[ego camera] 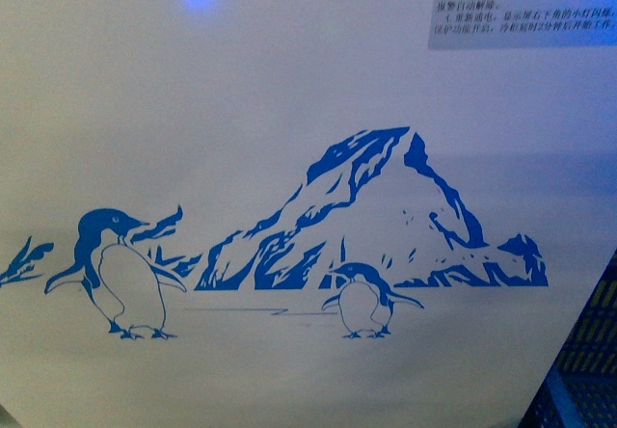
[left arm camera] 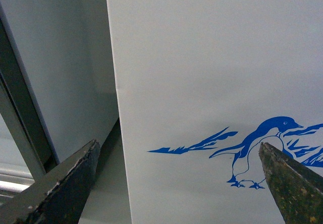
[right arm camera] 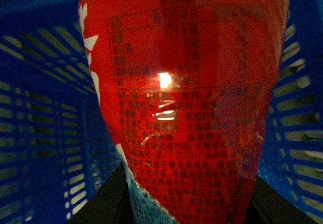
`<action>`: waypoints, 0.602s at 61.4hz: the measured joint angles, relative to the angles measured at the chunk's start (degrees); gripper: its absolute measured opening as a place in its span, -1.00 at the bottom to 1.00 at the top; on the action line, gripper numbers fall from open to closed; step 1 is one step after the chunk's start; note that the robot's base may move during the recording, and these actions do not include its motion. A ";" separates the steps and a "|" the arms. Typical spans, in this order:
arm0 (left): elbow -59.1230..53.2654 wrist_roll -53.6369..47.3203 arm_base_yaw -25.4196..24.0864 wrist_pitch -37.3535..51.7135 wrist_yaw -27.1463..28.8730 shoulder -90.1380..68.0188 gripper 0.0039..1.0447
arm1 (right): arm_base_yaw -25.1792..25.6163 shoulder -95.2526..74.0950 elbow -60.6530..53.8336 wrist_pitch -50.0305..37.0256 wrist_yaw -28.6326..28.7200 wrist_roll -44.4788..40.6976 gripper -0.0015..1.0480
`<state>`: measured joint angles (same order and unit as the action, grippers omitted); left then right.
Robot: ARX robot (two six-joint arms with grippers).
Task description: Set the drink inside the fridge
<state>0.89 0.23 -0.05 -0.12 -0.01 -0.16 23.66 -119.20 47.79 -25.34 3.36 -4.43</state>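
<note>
1. The right claw is closest. Its two dark fingers press on both sides of the drink, so the claw is gripping the bottle.
2. The drink fills most of the right wrist view. You can see its red label with tiny writing and a bright spot of light on it. The cap is out of sight.
3. All around the drink are the walls of a blue crate with many slits. The drink is inside this crate, not in the fridge.
4. The left claw is spread wide. Its worn, dark fingers are far apart and there is nothing between them.
5. Past the left claw is a white wall of the fridge. A blue penguin is drawn on it. Beside the fridge is a grey panel with a dark frame.
6. In the front view the fridge wall fills almost everything. It shows a big penguin, a small penguin and a blue mountain.
7. A paper with writing is stuck at the top corner. A bit of the blue crate peeks in low on the right side.
</note>
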 joint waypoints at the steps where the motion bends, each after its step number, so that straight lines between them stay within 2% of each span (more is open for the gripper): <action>1: 0.00 0.00 0.00 0.00 0.00 0.00 0.85 | 0.00 1.25 -0.55 0.20 0.15 0.11 -0.27; 19: 0.00 0.00 0.00 0.00 0.00 0.00 0.85 | -1.66 35.19 -8.61 7.58 1.11 4.55 -0.27; 30: 0.00 0.00 0.00 0.00 0.00 0.00 0.85 | -4.55 52.13 -12.52 13.57 -1.57 6.91 -0.27; 37: 0.00 0.00 0.00 0.00 0.00 0.00 0.85 | -7.91 65.55 -15.10 19.43 -5.62 8.07 -0.27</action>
<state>0.89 0.23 -0.05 -0.12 -0.01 -0.16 15.75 -53.65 32.69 -5.91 -2.26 3.64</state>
